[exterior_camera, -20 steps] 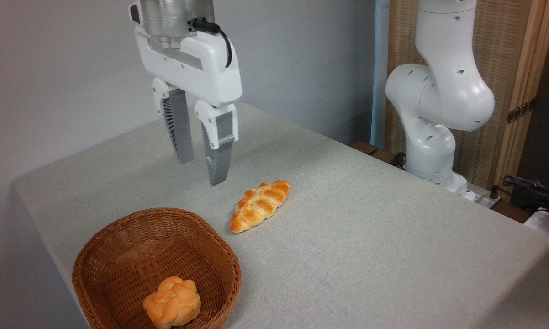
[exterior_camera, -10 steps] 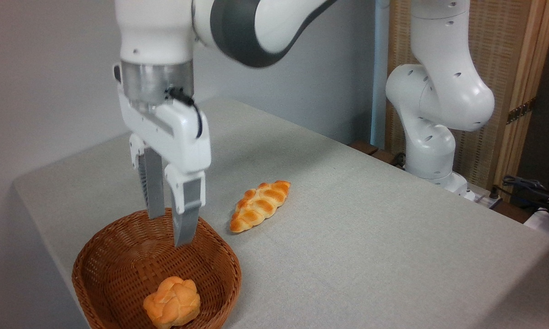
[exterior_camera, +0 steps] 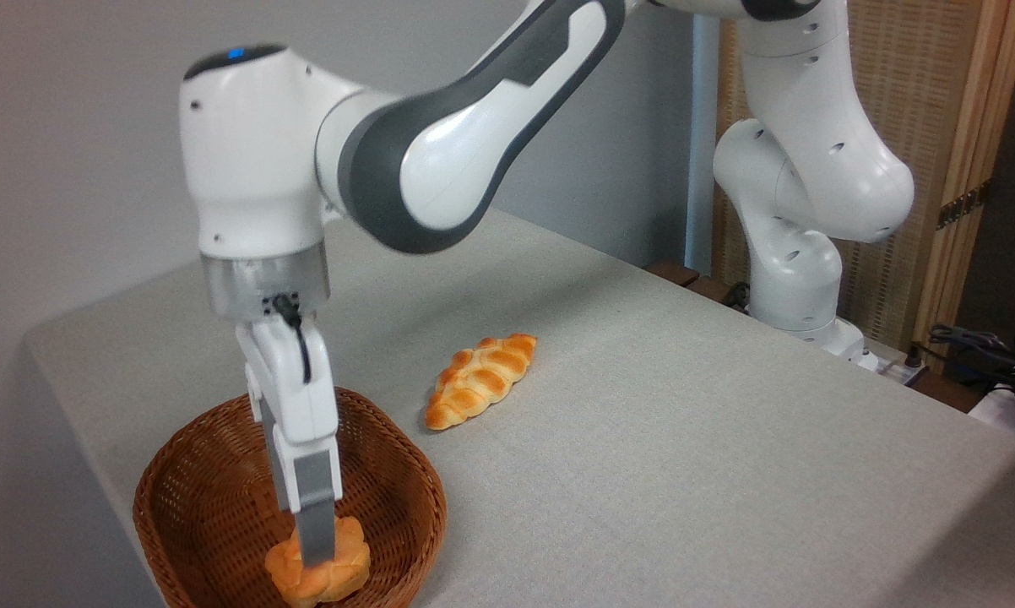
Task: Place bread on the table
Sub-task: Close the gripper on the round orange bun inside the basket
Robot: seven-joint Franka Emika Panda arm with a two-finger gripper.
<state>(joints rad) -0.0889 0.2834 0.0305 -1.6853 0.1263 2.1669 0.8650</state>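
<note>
The fixed camera looks across the table [exterior_camera: 685, 439], where the wicker basket [exterior_camera: 212, 498] sits near the corner at seven o'clock. The bread [exterior_camera: 322, 570] lies inside it, against the near wall. The gripper [exterior_camera: 315, 553] reaches down onto the bun, seen edge-on, so I cannot tell how wide its fingers stand. The braided loaf [exterior_camera: 480, 380] rests on the cloth at one o'clock from the basket.
</note>
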